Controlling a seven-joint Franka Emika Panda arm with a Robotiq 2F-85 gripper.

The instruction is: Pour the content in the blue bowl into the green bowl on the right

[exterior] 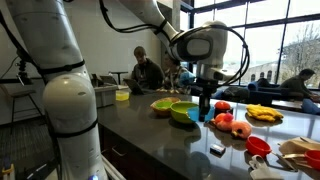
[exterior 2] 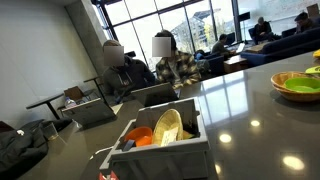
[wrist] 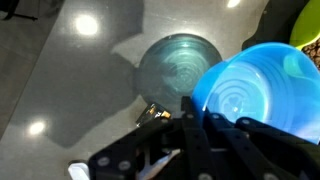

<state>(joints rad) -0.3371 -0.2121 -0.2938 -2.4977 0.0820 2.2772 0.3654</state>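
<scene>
In the wrist view my gripper (wrist: 198, 108) is shut on the near rim of the blue bowl (wrist: 255, 85). The bowl is tilted with its inside facing the camera. Only concentric rings show in it, and I see no dark content. A curved edge of the green bowl (wrist: 307, 25) shows at the top right, just past the blue bowl. In an exterior view the gripper (exterior: 205, 98) hangs over the counter, with the blue bowl (exterior: 207, 116) right beside the green bowl (exterior: 183, 113).
A duller yellow-green bowl (exterior: 163, 104) sits behind the green one. Reddish things (exterior: 231, 123), a yellow bundle (exterior: 263, 114) and a small red bowl (exterior: 258, 145) lie to the right. A small metallic object (wrist: 150, 112) rests on the glossy counter. A grey crate (exterior 2: 160, 135) stands nearer the other camera.
</scene>
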